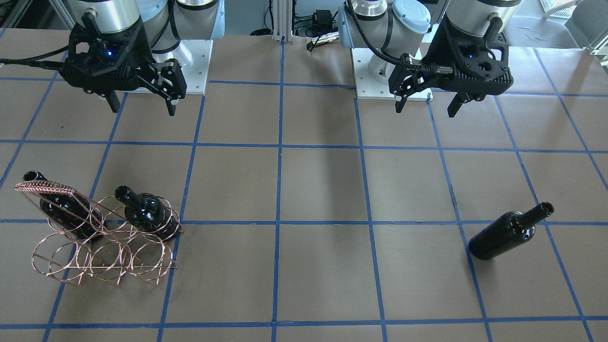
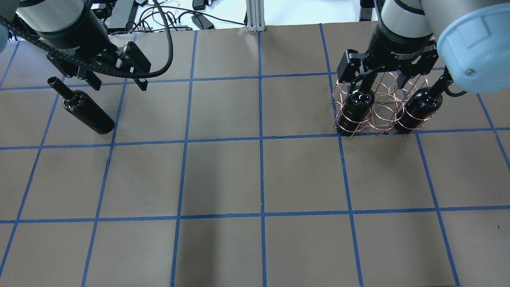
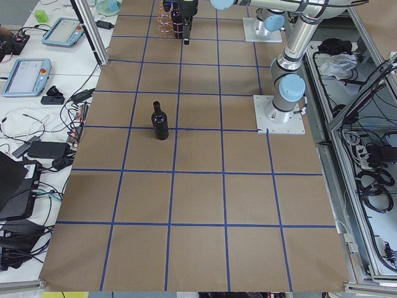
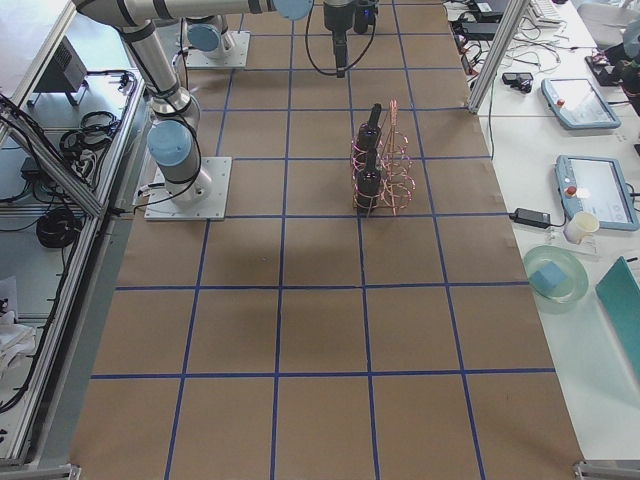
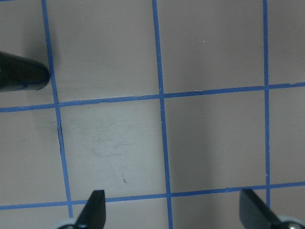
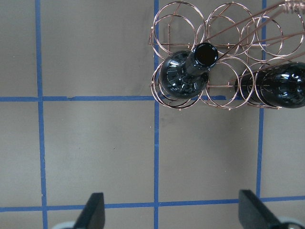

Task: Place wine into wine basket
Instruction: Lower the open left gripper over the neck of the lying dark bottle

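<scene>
A glossy near-black wine bottle [image 1: 508, 232] stands upright on the brown table; it also shows in the overhead view [image 2: 85, 109], and its base shows at the left edge of the left wrist view [image 5: 21, 76]. My left gripper [image 2: 119, 83] hangs open and empty, high above the table beside it [image 1: 425, 104]. The copper wire wine basket [image 1: 102, 242] stands on the robot's right side [image 2: 382, 103] and holds two identical bottles [image 6: 183, 76] [image 6: 283, 86]. My right gripper [image 2: 382, 81] is open and empty above the table near the basket [image 1: 142, 102].
Blue tape lines grid the table. The arms' white base plates [image 1: 190, 66] [image 1: 380, 83] sit at the robot's edge. Cables [image 2: 191, 20] lie past the far edge. Side benches hold tablets [image 3: 25, 74] and a bowl [image 4: 555, 275].
</scene>
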